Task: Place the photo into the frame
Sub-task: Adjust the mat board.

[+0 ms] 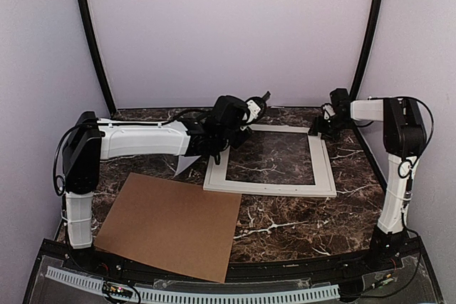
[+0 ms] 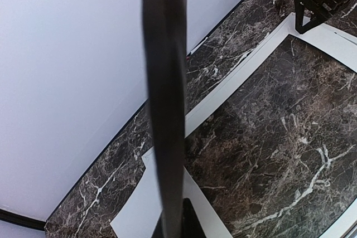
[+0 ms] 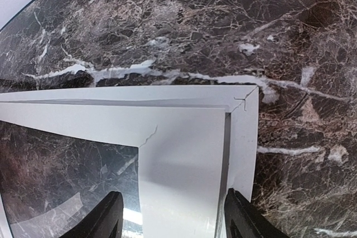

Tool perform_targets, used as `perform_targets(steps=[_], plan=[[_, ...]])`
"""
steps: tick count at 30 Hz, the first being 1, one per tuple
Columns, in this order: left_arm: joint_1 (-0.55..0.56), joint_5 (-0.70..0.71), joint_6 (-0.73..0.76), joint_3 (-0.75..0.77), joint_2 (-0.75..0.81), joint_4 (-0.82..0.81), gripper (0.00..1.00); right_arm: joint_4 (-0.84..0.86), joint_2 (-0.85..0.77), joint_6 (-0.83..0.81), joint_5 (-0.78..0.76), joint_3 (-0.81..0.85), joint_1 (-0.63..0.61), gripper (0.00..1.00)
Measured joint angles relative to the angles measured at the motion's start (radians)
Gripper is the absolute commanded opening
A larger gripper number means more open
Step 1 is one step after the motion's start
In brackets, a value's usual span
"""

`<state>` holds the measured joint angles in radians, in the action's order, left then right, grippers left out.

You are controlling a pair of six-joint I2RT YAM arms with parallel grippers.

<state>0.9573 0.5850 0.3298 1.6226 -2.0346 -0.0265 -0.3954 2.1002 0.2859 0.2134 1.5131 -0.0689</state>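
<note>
The white frame [image 1: 324, 169] lies flat on the marble at centre right, with the table showing through its middle. It also shows in the left wrist view [image 2: 234, 76] and in the right wrist view [image 3: 245, 132]. My left gripper [image 1: 251, 110] hovers over the frame's far left corner. It is shut on a dark glossy sheet seen edge-on, the photo [image 2: 164, 82]; its picture side is hidden. My right gripper [image 1: 318, 129] is open and empty over the frame's far right corner. Its fingers [image 3: 106, 215] straddle the frame's wide white inner border [image 3: 178, 149].
A brown cardboard sheet [image 1: 171, 222] lies at the front left of the table. A white sheet corner [image 1: 187, 164] sticks out under my left arm beside the frame's left side; it also shows in the left wrist view [image 2: 131, 210]. White walls close the back and sides.
</note>
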Motion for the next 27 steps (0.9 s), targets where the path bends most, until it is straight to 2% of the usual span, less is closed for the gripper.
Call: perform_targets(steps=[6,27], plan=[[0.0,-0.001,0.0,0.0,0.0,0.0,0.0,0.014,0.0,0.005,0.04,-0.008,0.012,0.6],[0.0,-0.006,-0.001,0.0,0.0,0.012,0.0,0.157,-0.006,0.05,0.341,-0.107,0.122,0.47]])
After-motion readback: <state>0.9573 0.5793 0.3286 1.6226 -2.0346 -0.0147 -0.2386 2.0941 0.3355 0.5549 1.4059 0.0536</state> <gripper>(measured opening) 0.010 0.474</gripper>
